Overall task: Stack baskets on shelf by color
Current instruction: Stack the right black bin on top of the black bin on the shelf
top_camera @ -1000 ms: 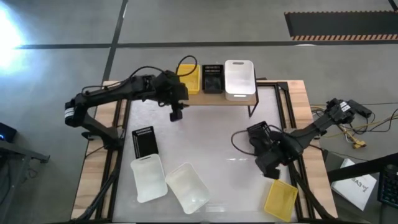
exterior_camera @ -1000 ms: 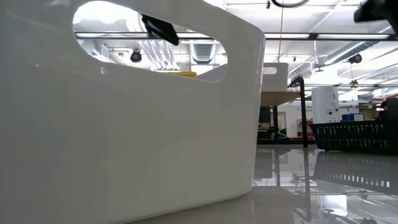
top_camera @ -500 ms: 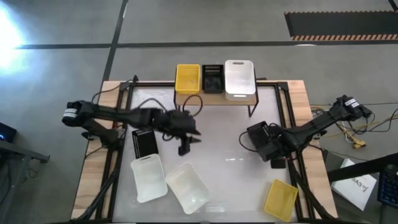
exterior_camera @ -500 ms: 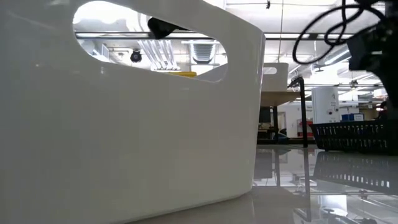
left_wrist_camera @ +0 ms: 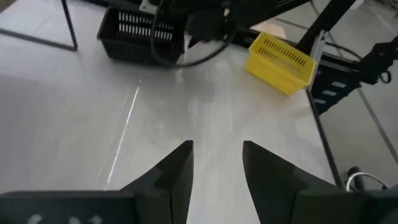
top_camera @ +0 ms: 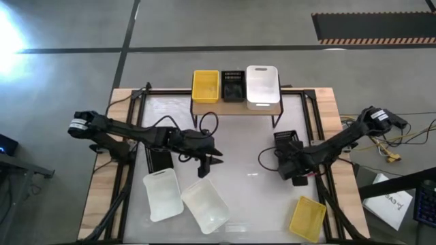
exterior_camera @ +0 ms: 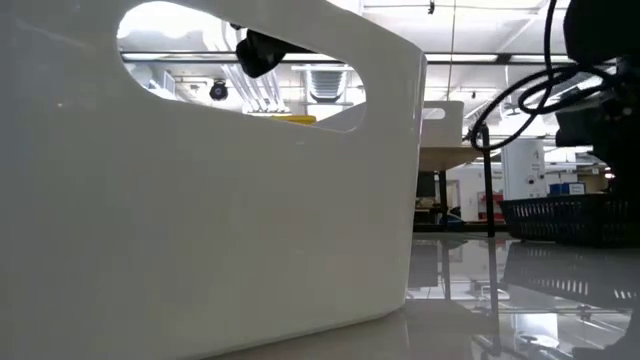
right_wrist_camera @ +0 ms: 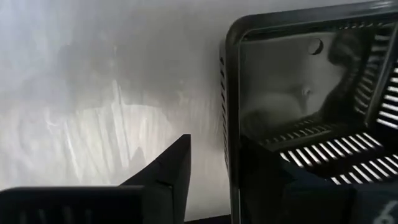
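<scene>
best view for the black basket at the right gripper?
Right wrist view: the black basket fills the right side of the frame, its rim between the jaws. High view shows it mostly hidden under the arm; low and left wrist views show it small and distant.

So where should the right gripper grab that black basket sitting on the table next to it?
On the rim. The black basket sits upright with its open top facing up, thin slotted walls all around. In the right wrist view the right gripper already straddles one wall, open, a finger either side. Coming from above and pinching that wall looks best.
</scene>
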You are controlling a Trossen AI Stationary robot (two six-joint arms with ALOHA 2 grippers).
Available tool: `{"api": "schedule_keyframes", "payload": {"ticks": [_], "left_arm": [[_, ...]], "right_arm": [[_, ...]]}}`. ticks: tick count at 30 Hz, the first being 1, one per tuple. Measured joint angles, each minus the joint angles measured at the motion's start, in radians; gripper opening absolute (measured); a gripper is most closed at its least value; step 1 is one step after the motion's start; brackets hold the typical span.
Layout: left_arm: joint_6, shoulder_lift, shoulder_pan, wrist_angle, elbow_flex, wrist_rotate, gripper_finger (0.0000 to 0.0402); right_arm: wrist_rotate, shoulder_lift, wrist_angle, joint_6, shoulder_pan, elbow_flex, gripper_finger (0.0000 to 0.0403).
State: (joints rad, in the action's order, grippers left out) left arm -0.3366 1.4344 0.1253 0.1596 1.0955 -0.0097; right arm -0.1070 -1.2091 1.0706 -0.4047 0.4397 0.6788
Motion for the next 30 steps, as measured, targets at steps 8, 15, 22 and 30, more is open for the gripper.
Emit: {"api": "schedule_keyframes", "payload": {"ticks": [8, 15, 22, 30], "left_arm": [[-0.001, 0.003, -0.001, -0.062, 0.002, -0.026, 0.0122], [0.002, -0.017, -0.001, -0.061, 0.015, -0.026, 0.0122], [0.002, -0.100, -0.001, 0.037, 0.010, -0.070, 0.0122], [0.003, -0.185, -0.001, 0.171, -0.013, -0.171, 0.0122]], "right_arm": [[-0.006, -0.096, -0.066, -0.014, 0.000, 0.006, 0.0053], [0.002, -0.092, -0.060, -0.013, 0.000, 0.136, 0.0009], [0.055, -0.070, 0.023, 0.010, -0.010, 0.521, 0.0008], [0.064, -0.163, 0.028, 0.083, -0.178, 1.054, 0.0008]]}}
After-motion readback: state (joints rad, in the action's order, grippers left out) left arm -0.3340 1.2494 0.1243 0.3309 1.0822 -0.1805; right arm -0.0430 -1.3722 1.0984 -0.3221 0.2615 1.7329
